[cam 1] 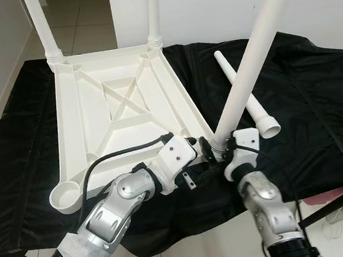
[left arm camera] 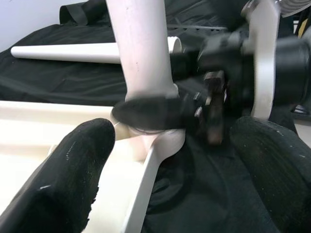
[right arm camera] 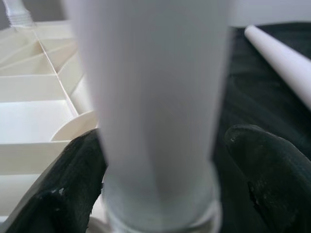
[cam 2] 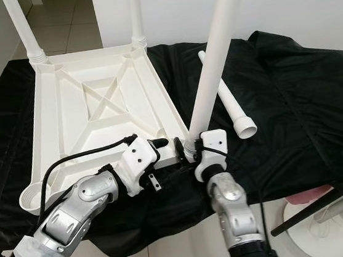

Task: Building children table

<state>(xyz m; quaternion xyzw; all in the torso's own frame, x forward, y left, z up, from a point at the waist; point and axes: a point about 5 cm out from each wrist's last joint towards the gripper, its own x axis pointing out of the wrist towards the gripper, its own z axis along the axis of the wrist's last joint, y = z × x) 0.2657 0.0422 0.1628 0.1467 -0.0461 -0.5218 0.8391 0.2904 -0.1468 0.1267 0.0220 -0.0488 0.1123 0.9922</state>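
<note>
An upturned white plastic children's tabletop (cam 1: 120, 109) with a ribbed, cross-braced underside is lying on a black cloth-covered surface (cam 1: 317, 105). A smooth white tubular leg (cam 1: 255, 44) is standing tilted in the near right corner socket. The right gripper (cam 1: 222, 149) is open around this leg near its base, fingers (right arm camera: 73, 179) not pressing it. The left gripper (cam 1: 203, 146) is hovering beside that socket, fingers (left arm camera: 73, 160) spread apart. A loose tapered white leg (cam 1: 247, 95) is resting on the cloth nearby.

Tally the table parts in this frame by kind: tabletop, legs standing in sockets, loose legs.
Upturned white tabletop: 1
Legs standing in sockets: 3 (, the last between the right hand's open fingers)
Loose leg on the black cloth: 1
Total: 5
</note>
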